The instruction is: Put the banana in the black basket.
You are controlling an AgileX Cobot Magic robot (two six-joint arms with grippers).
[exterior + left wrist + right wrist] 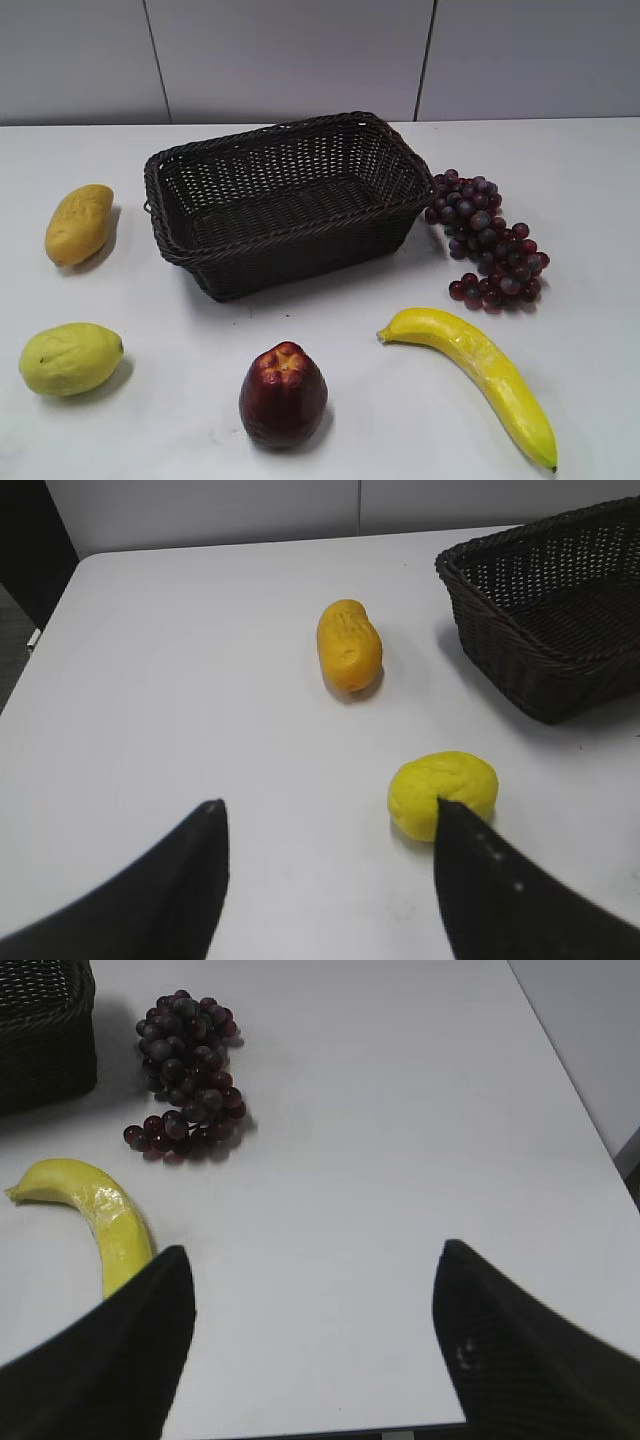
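looking along the white table (560, 190) in your exterior view, you find the banana (480, 367) lying flat at the front right, its stem end toward the middle and its greenish tip toward the near edge. the black basket (285, 255) sits behind it, well apart and toward the centre, with nothing inside that you can see.

a bunch of dark grapes (487, 238) lies just beside the basket's right wall, behind the banana. a red fruit (283, 394) stands front centre, a yellow-green lemon-like fruit (70, 358) front left, and a yellow-orange stubby fruit (78, 223) left of the basket.

your right gripper (310, 1345) hangs above the table with its jaws spread wide and nothing between them (the banana shows partly behind its left finger (120, 1360), untouched as far as you can tell). your left gripper (325, 880) is likewise spread wide and holds nothing, with the lemon-like fruit just past its right finger (510, 890).
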